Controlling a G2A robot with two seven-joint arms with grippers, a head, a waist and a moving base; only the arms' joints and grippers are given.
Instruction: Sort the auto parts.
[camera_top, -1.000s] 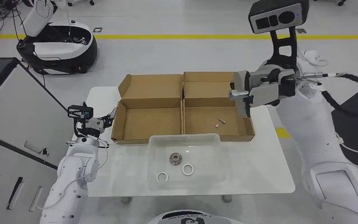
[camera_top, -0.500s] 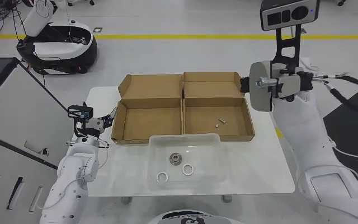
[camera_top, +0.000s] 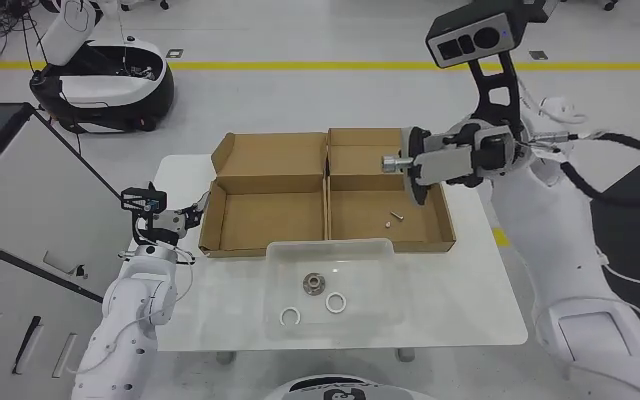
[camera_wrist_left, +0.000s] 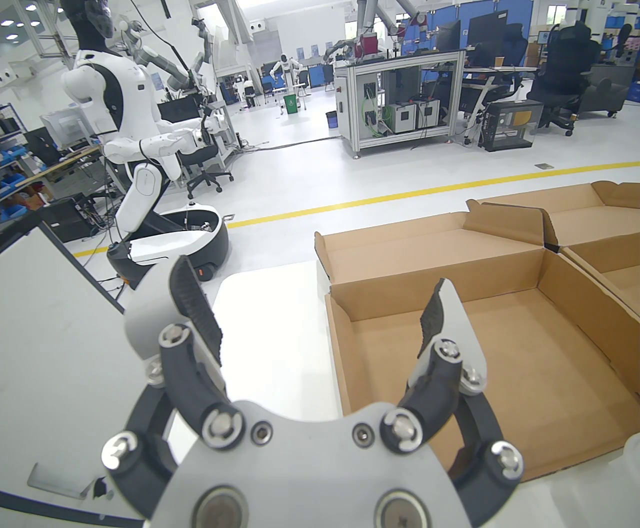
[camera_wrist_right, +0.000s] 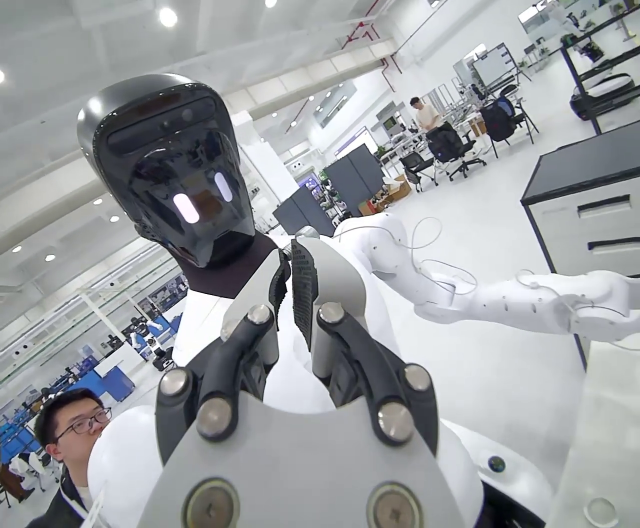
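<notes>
My right gripper (camera_top: 388, 161) hangs above the back of the right cardboard box (camera_top: 355, 215), its fingers (camera_wrist_right: 305, 280) shut on a small metal part (camera_wrist_right: 306, 231) that pokes out at the tips. A bolt (camera_top: 396, 214) lies on that box's floor. The left cardboard box (camera_top: 262, 222) holds nothing. In front of the boxes a clear plastic bin (camera_top: 330, 247) contains a round metal part (camera_top: 314, 283) and two white rings (camera_top: 337, 302) (camera_top: 291, 317). My left gripper (camera_wrist_left: 310, 280) stands open over the table, just outside the left box (camera_wrist_left: 500, 360).
The white table (camera_top: 470, 300) has bare room to the right of the bin and along its left side. Both boxes have their lids (camera_top: 270, 155) folded back. Another white robot (camera_top: 100, 80) stands on the floor beyond the table's far left corner.
The right arm swung out to the right past the box's edge, then came back left and now sits over the back of the right box. The left arm has not moved.
</notes>
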